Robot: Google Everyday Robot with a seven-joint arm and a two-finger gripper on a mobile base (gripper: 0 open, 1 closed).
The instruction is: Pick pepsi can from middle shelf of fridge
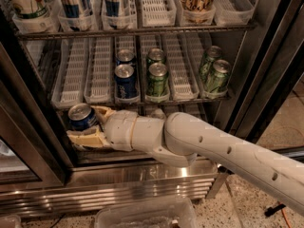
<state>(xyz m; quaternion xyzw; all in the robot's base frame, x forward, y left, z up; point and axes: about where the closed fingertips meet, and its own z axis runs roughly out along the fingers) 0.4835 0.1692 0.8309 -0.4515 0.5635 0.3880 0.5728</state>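
Gripper (91,126), at the lower left of the frame, is clamped on the pepsi can (81,117), tan fingers (88,138) on either side. Can sits just under the middle shelf's (71,75) front edge, above the fridge (118,189) base.

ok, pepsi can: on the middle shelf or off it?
Off it. The pepsi can is gripped top-up in the pincer, below the front edge of the middle shelf, at its left end.
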